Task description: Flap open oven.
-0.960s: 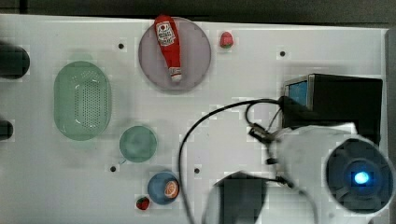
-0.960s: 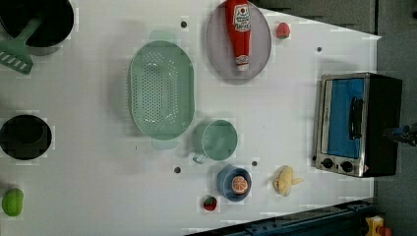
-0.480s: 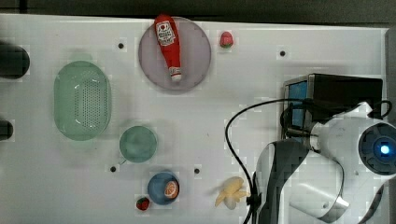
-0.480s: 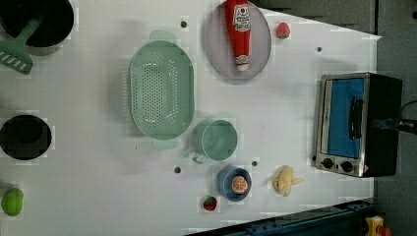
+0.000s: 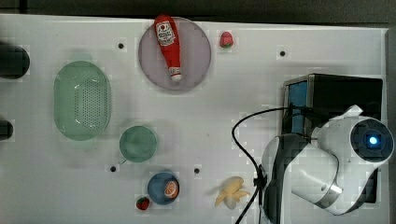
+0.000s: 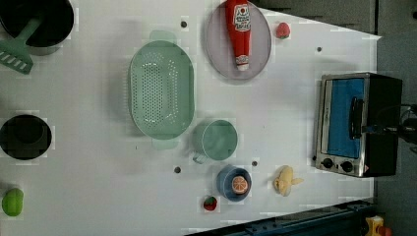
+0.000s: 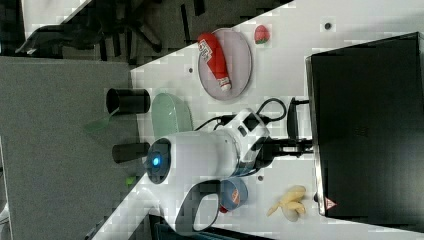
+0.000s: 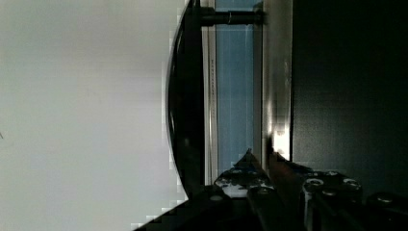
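One oven (image 6: 358,124) sits at three o'clock on the table (image 6: 98,187) in the left view, door shut, two knobs (image 6: 336,164) at its lower end. My gripper (image 7: 300,145) reaches over the black top to the door's bar handle (image 6: 355,118); in the wrist view a fingertip (image 8: 243,174) sits in the gap between bar and glass, and my fingers stand only a little open, most likely closed on the bar.

I count, in the left view: one ketchup bottle (image 6: 239,27) on one plate (image 6: 260,54) at twelve o'clock, two strawberries (image 6: 282,30), one colander (image 6: 161,89), one cup (image 6: 218,140), one blue bowl (image 6: 234,182), one banana (image 6: 285,180) at five o'clock just beside the oven. My own arm (image 5: 327,163) covers much of the oven in the top view.
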You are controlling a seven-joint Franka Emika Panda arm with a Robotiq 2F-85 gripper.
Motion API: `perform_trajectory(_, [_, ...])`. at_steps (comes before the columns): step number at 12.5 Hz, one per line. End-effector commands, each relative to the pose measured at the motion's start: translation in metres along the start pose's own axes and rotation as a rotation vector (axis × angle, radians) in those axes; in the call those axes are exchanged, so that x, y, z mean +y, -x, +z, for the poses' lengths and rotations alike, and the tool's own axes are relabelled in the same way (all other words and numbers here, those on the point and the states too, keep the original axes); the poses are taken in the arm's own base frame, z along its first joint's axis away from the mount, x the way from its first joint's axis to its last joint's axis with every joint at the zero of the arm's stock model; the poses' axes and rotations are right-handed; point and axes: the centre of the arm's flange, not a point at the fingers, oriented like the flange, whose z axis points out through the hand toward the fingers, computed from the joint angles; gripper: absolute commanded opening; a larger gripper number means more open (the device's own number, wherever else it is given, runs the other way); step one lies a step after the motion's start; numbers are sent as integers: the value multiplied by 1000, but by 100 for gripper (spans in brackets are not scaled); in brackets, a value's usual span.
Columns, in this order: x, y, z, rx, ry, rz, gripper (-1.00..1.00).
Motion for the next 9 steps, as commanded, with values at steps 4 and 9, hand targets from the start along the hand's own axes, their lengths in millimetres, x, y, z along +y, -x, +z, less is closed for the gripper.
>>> perform_trajectory(4, [-28, -20, 8, 23, 19, -107, -65])
perform_trajectory(9, [-54, -27, 9, -6, 108, -129, -65])
